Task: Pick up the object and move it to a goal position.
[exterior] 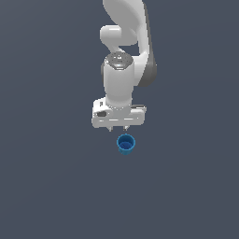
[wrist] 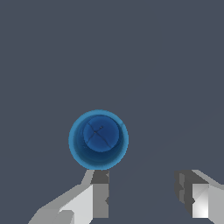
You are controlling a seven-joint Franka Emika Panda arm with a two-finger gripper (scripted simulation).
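The object is a small bright blue cup [exterior: 125, 144] standing upright on the dark grey floor, its hollow mouth facing up. In the wrist view the cup [wrist: 99, 139] shows its round rim and darker inside. My white gripper [exterior: 117, 129] hangs just behind and above the cup in the exterior view, slightly toward that view's left. Its two fingers are spread wide and hold nothing; one fingertip [wrist: 100, 192] lies close to the cup's rim, the other well off to the side. The cup sits outside the gap between them [wrist: 146, 194].
A flat, plain dark grey floor [exterior: 56, 186] spreads all around. The white arm [exterior: 123, 42] rises above the gripper. No goal marker shows in either view.
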